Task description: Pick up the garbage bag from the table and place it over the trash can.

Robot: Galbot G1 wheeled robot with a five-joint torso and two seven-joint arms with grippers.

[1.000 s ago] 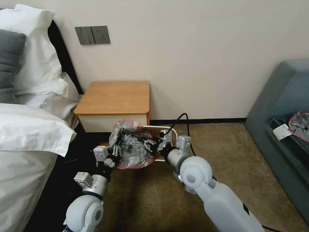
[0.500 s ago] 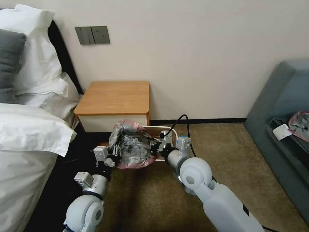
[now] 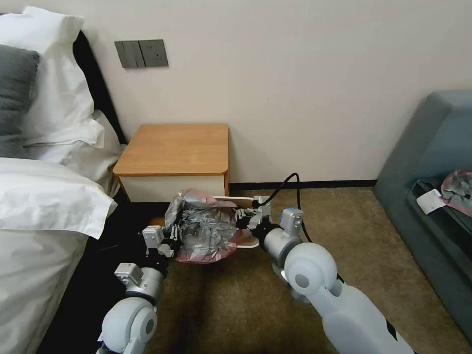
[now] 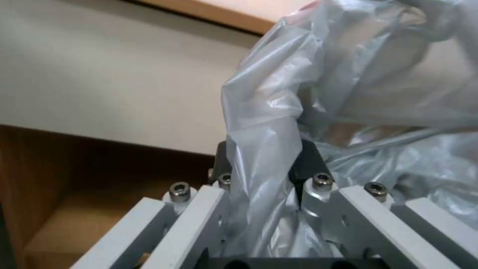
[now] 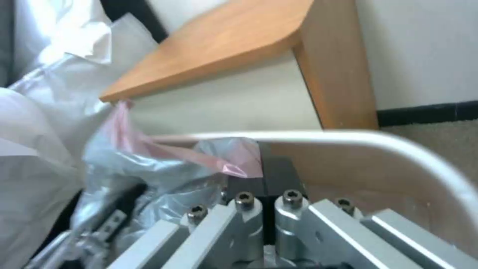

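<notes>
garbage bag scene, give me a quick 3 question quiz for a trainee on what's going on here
1. True or false: the garbage bag lies on the table.
2. Which gripper is clamped on the bag? A) left gripper only B) right gripper only C) both
3. Fill in: the right gripper holds the bag's pink rim just inside the ____ of the trash can.

Key
1. False: the bag hangs between the two grippers in front of the table, at the can.
2. C: each wrist view shows plastic pinched between shut fingers.
3. rim
</notes>
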